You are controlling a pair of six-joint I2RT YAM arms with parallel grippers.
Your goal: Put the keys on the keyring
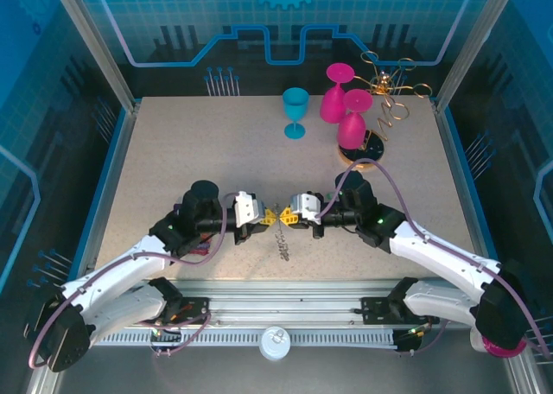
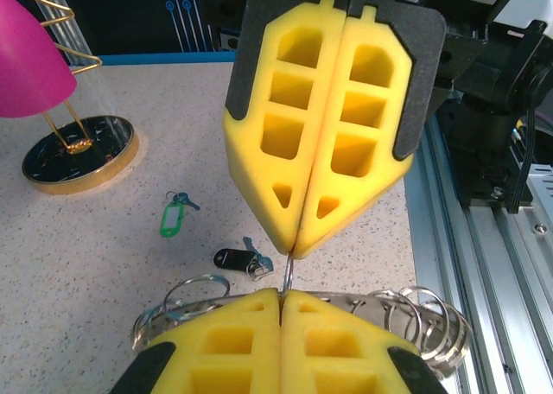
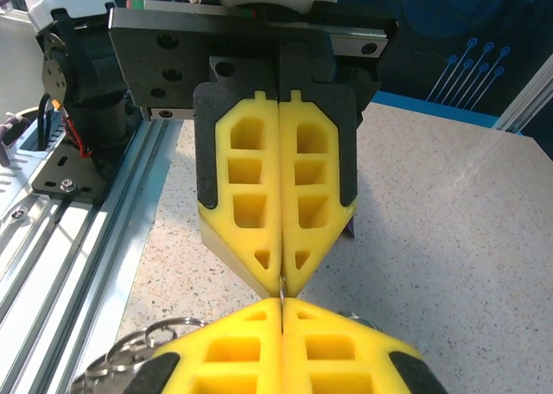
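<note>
While both claws, left [image 1: 270,216] and right [image 1: 282,218], pinch shut on the ring [image 2: 406,312] near the desk's front edge, the keys [image 2: 242,259] lie loose beside it; you must free one claw to fetch a key.

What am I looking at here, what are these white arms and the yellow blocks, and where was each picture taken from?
These are two robot arms bolted to a table. The overhead picture looks down from above; the other two come from cameras on each wrist.

The yellow blocks are each arm's pincer fingers. The left pincer and right pincer meet tip to tip, both shut, pinching a thin wire between them. It seems to be part of the keyring, whose silvery loops hang below.

On the table lie a green-tagged key and a black-tagged key, not yet on the ring. At the back stand a blue goblet, two pink goblets and a gold wire stand.
</note>
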